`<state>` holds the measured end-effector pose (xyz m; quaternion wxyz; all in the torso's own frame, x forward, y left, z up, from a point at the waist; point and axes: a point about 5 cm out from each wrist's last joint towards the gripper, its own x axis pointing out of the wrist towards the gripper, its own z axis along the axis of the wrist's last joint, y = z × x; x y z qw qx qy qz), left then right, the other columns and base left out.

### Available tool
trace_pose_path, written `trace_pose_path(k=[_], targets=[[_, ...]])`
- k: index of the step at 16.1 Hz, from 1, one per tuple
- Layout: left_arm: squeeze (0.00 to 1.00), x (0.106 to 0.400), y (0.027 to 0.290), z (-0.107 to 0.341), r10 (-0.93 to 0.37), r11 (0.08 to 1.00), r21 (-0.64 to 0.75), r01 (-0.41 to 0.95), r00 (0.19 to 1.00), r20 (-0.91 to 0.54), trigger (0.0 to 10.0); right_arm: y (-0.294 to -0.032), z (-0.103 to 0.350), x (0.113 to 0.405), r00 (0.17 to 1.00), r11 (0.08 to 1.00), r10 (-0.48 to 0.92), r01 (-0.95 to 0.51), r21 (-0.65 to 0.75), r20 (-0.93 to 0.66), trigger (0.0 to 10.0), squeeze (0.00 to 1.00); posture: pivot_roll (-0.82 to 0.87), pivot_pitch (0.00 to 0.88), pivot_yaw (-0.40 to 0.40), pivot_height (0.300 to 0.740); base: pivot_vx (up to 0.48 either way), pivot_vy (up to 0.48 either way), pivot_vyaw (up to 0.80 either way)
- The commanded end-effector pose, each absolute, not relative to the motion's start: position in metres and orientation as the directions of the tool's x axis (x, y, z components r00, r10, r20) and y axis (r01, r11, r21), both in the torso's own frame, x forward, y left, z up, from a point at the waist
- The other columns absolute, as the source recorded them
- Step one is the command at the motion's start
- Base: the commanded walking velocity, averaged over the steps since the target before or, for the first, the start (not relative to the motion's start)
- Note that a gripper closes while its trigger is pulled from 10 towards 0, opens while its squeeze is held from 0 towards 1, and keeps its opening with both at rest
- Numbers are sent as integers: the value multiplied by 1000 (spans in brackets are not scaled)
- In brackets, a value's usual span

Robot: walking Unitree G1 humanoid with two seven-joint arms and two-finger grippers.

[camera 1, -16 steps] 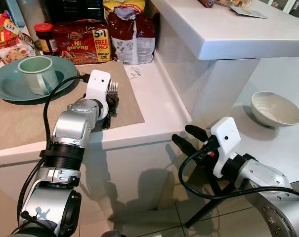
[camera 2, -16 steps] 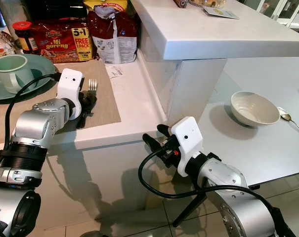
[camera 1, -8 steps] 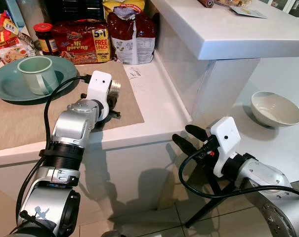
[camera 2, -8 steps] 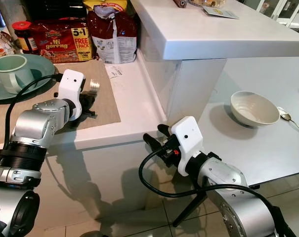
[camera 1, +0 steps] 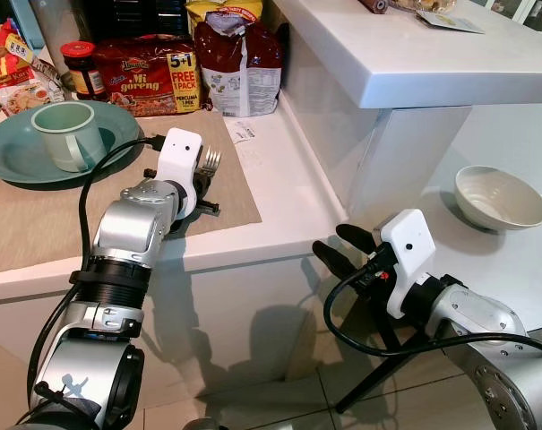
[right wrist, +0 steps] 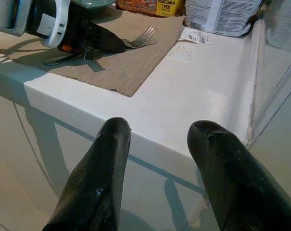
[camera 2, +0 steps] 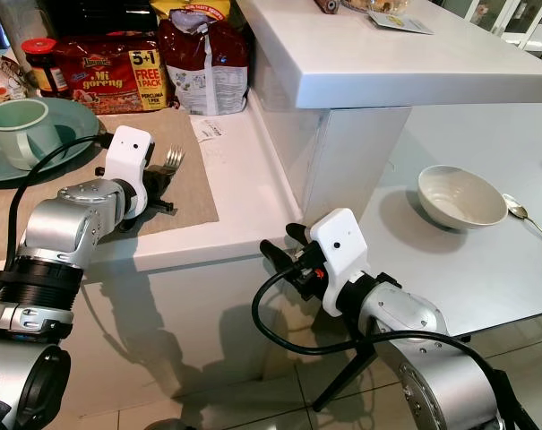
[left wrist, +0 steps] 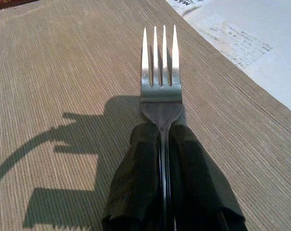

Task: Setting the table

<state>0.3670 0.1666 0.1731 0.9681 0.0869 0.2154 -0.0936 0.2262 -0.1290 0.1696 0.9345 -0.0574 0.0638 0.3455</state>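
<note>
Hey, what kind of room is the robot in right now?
Most likely a home kitchen: a white counter holds noodle packs, a jar and a mug on a plate, while the left gripper grips a fork.

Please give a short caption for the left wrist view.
Left gripper shut on a fork above the beige placemat.

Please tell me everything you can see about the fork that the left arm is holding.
The fork is shiny silver metal with four straight tines. The left claw is shut on its neck, one black finger on each side, and the handle shows between them. The tines stick out past the fingertips, pointing away from the robot toward the counter's back. It is held low over the beige woven placemat, near the mat's right edge; whether it touches the mat cannot be told.
</note>
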Motion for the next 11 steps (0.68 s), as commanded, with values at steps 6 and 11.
trace_pose_path(k=[6, 11], targets=[[0, 369, 169, 207, -164, 981, 52, 185, 948, -274, 0, -133, 176, 234, 770, 766, 623, -636, -96, -134, 10000, 0, -8, 0, -56, 740, 0, 0, 0], [0, 338, 173, 239, -223, 971, -97, 219, 974, -33, 0, -134, 182, 233, 811, 806, 579, -585, -92, -80, 10000, 0, -24, 0, -12, 740, 0, 0, 0]])
